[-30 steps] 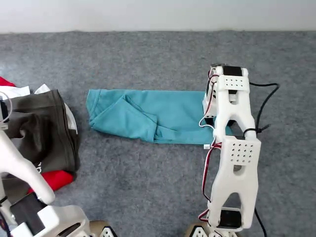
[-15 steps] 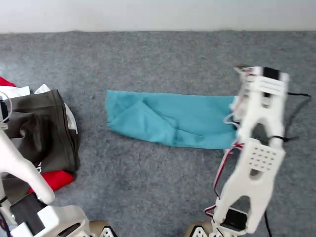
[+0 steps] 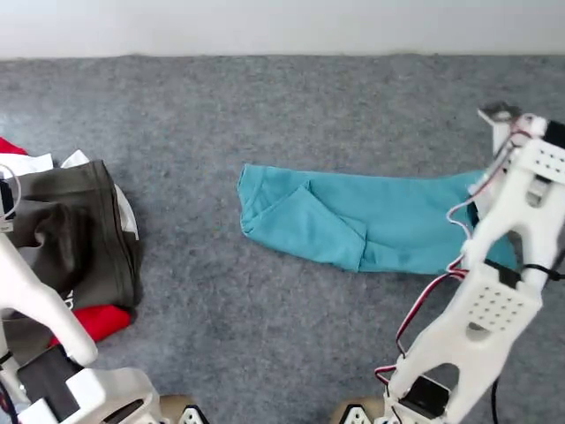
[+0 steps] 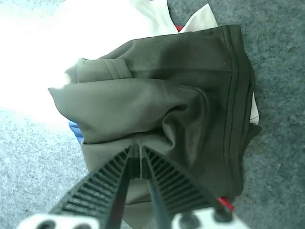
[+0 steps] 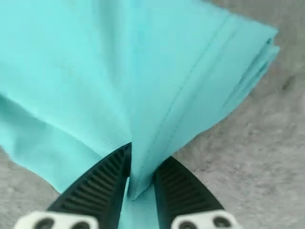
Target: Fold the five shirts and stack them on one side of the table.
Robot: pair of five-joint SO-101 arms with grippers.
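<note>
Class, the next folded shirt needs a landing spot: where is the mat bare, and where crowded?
Bare: the mat between the olive shirt on the pile and the teal shirt; also the strip beyond it to the wall. Crowded: the pile's side, and around the right gripper.

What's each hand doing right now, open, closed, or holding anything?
Left hand: closed, tips against the dark shirt; whether it pinches cloth cannot be told.
Right hand: closed on the teal shirt.
</note>
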